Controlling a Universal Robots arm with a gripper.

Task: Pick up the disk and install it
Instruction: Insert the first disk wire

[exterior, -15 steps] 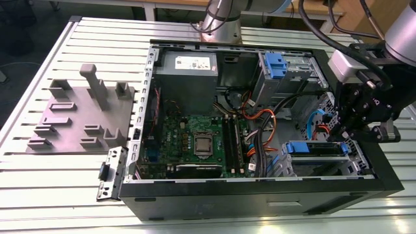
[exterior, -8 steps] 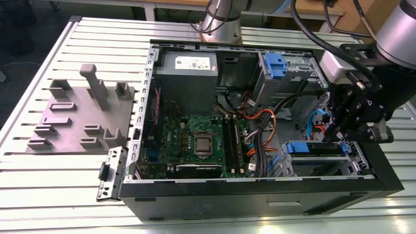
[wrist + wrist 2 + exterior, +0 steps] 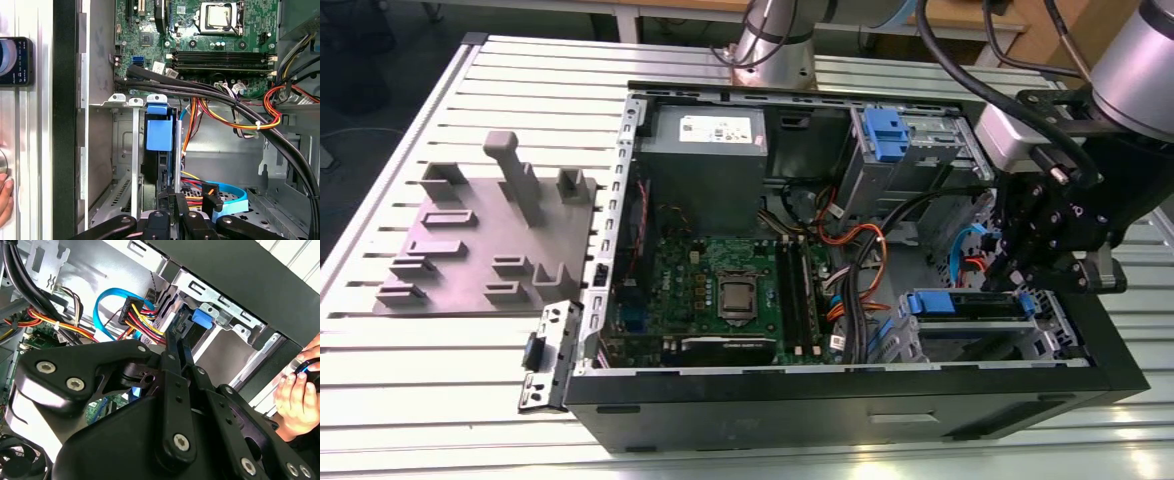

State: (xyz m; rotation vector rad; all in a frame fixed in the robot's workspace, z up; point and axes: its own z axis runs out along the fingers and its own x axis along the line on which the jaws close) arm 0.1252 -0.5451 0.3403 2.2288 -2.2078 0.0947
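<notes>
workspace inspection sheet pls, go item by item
surface: slatted metal table carrying an open computer case.
job's things: the disk with its blue bracket stands on edge in the drive cage at a corner of the case.
clutter: grey fixture block on the table beside the case, on the exterior view's left.
grippers: gripper is at the disk's near end; its fingers lie close together along the disk.
cables: blue data cable, bundled red, yellow and black wires.
surroundings: a person's hand outside the case.
</notes>
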